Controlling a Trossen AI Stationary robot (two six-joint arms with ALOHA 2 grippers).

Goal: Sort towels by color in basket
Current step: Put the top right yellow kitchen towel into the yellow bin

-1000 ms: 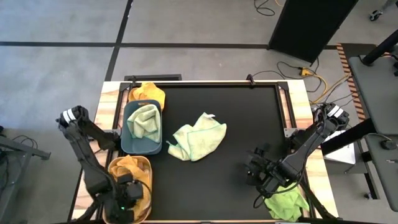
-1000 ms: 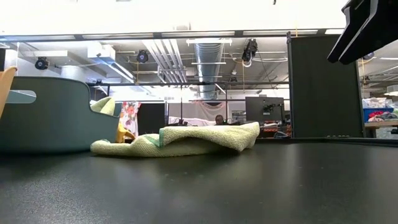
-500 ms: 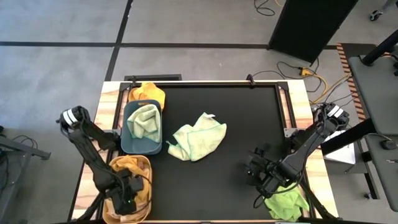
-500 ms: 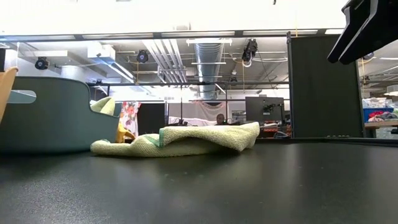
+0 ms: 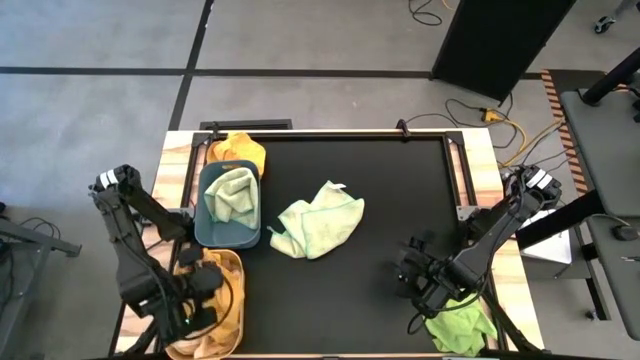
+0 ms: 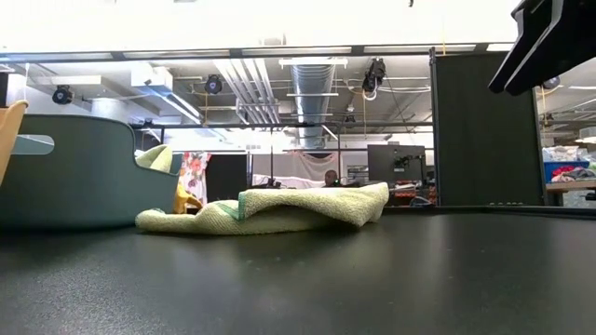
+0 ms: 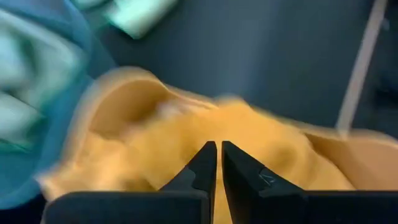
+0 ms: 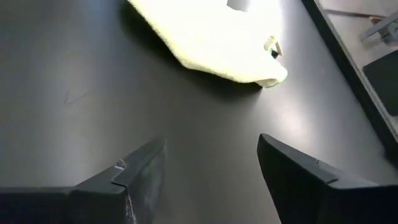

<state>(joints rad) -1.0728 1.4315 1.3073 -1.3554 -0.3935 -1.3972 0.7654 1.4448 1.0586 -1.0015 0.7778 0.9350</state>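
Observation:
A mustard orange towel lies in the orange basket at the table's near left. My left gripper hangs shut just above it, nothing showing between its fingers; in the high view the left gripper is over that basket. A pale mint towel sits in the dark teal basket. Another pale green towel lies crumpled mid-table. My right gripper waits open near right, its fingers over bare table short of that towel.
An orange towel lies at the table's far left edge behind the teal basket. A lime green towel lies at the near right corner under my right arm. The black tabletop is bare between the mid-table towel and the right edge.
My left gripper has risen out of the orange basket and moved a little toward the table's far edge, tipping less steeply downward. The towels and baskets lie as before.

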